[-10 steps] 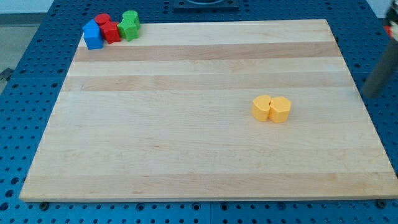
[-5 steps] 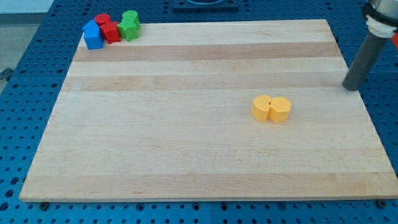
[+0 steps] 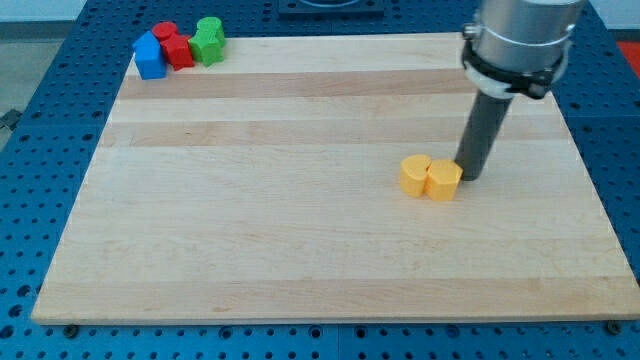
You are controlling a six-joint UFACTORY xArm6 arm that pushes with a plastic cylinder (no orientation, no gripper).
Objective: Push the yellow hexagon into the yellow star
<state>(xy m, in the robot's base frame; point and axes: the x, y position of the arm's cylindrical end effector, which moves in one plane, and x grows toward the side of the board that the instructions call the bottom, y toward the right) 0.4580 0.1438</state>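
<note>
Yellow hexagon block [image 3: 444,181], a small matte piece with flat facets, sits on the pale wooden desk [image 3: 300,240] right of the desk's centre, nearer its right edge, and it touches the yellow star block [image 3: 416,175] lying against its left side; the star's points are hard to make out, so it reads as a rounded lump. The desk is smooth, light-grained wood in broad planks, resting on a blue perforated base [image 3: 620,200]. At the desk's top-left corner a tight cluster stands: two blue blocks [image 3: 150,57], two red blocks [image 3: 174,47] and two green blocks [image 3: 208,41], their shapes unclear. The arm comes down from the view's top right as a grey metal cylinder ending in a straight dark rod, upright, with my tip [image 3: 468,177] pressed against the hexagon's right side. No gripper is fitted, so nothing spreads or pinches.
</note>
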